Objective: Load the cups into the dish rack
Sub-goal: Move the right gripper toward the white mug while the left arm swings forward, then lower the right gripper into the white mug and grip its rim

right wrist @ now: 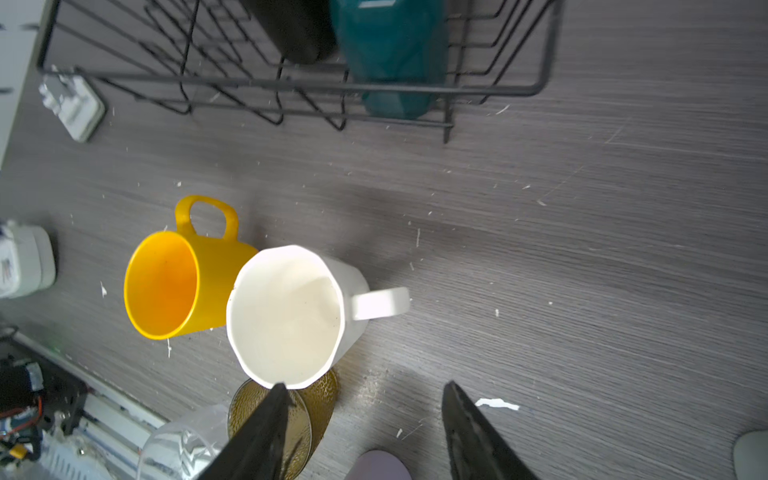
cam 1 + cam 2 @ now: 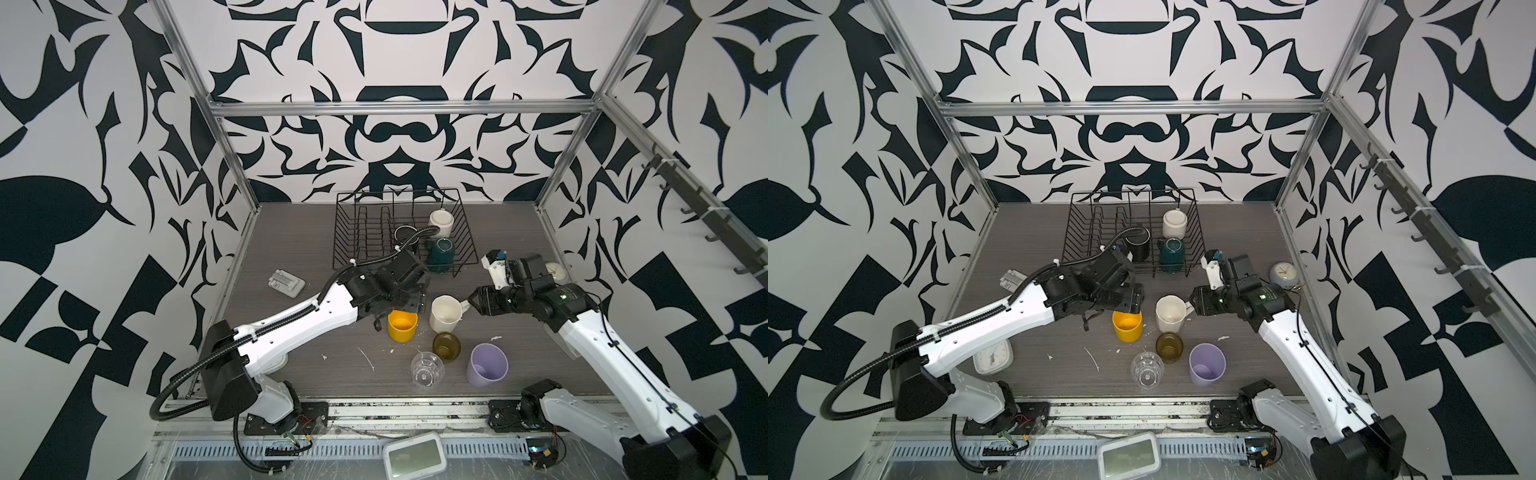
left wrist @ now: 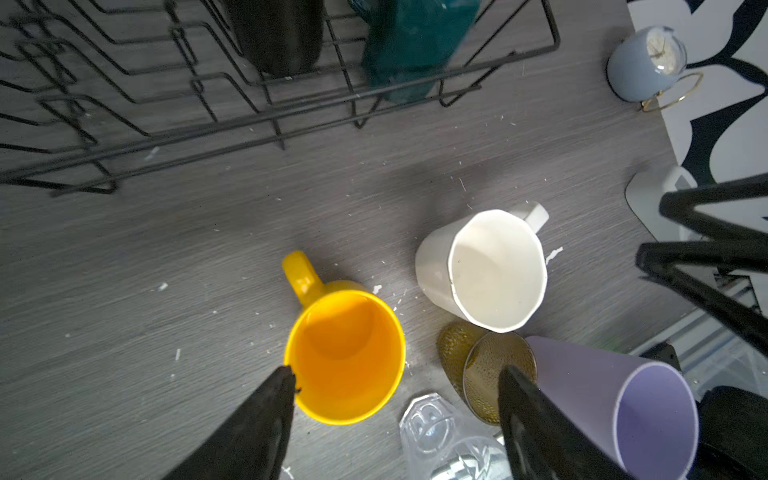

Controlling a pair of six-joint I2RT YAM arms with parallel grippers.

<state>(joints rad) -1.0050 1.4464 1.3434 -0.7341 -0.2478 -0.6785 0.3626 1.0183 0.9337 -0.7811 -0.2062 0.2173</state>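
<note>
My left gripper [image 3: 395, 368] is wide, empty, maybe grazing the yellow mug [image 3: 345, 357]; I should straddle its wall squarely. My right gripper [image 1: 366, 383] is open, empty.

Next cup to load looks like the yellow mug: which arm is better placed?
Left. The left gripper, open, hangs over the yellow mug, one fingertip at its rim in the wrist view. The right gripper, also open, faces the faceted white mug instead.
</note>
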